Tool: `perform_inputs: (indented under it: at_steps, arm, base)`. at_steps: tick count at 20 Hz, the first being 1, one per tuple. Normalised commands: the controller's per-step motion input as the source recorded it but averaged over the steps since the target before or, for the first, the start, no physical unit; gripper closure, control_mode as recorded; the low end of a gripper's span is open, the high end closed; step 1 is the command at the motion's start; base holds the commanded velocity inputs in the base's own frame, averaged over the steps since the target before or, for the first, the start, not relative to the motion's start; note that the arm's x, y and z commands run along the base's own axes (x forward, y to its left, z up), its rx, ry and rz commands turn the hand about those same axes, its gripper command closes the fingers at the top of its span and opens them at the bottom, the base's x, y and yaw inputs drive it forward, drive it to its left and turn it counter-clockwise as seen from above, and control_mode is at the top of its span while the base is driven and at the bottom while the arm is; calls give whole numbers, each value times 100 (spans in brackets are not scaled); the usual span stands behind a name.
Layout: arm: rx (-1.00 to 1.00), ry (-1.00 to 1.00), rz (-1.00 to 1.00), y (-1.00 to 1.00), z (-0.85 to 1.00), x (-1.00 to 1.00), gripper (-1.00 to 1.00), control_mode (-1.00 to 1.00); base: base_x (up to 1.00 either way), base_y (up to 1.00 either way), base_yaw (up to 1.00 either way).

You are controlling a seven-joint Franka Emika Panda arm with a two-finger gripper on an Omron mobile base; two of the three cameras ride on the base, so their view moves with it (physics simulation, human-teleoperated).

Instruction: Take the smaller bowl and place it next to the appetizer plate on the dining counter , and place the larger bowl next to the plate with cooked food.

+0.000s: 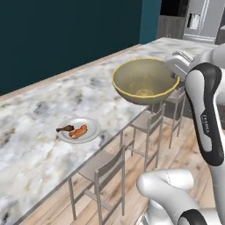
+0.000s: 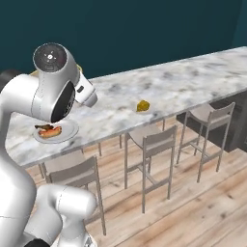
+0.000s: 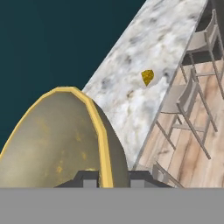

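The wide tan bowl with yellowish rim (image 3: pixel 57 140) is pinched at its rim by the gripper (image 3: pixel 113 178), carried above the veined marble dining counter (image 1: pixel 39 145) for placement beside the white sausage plate (image 1: pixel 79 130).

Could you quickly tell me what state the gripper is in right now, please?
Gripper: shut on the rim of the larger bowl, held above the dining counter's edge.

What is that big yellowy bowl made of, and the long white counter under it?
The wide tan bowl with a yellowish rim looks like glazed pottery: thick wall, mottled dull-glossy inside, though plastic is possible. The long white counter with grey and tan veins looks like polished marble, judging by its cloudy veining; it could be an imitation.
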Motion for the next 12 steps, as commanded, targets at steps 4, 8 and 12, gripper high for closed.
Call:
perform_inputs:
  at_steps: [4, 8, 12]
  arm:
    - [0, 0, 0, 0, 0, 0, 100, 100]
    - [0, 0, 0, 0, 0, 0, 100, 100]
    - [0, 0, 0, 0, 0, 0, 100, 100]
  base:
    - [41, 0, 26]
    - [61, -9, 34]
    - [68, -29, 37]
